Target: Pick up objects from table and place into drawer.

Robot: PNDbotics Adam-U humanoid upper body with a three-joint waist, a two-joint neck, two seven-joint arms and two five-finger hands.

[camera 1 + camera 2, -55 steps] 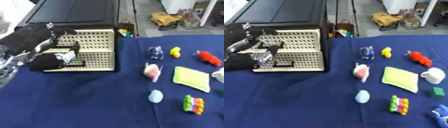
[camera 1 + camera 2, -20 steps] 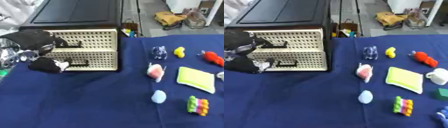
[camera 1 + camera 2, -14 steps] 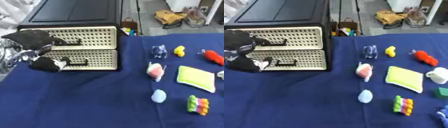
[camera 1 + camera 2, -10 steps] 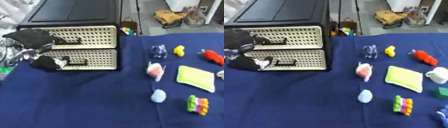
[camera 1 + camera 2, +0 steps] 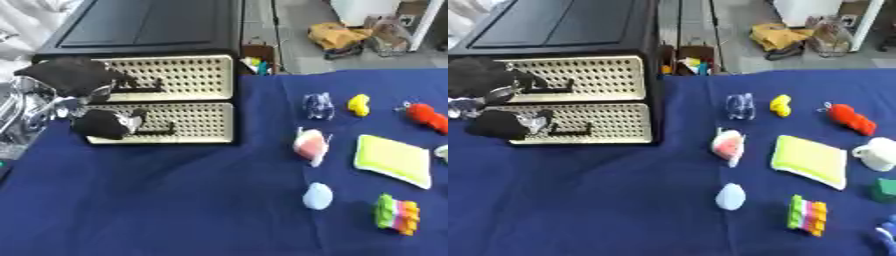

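Leftward in the left eye view, the left hand (image 5: 83, 100) sits curled against the 2 perforated cream drawer (image 5: 166, 122) fronts, both closed; whether it grips a handle is unclear. Only the right eye view shows a white cup (image 5: 877, 152) and green block (image 5: 885, 190) beside the yellow sponge (image 5: 808, 161).

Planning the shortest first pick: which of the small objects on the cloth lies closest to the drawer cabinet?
The pink and white object, just right of the cabinet's lower drawer; every other object lies farther right or nearer the camera.
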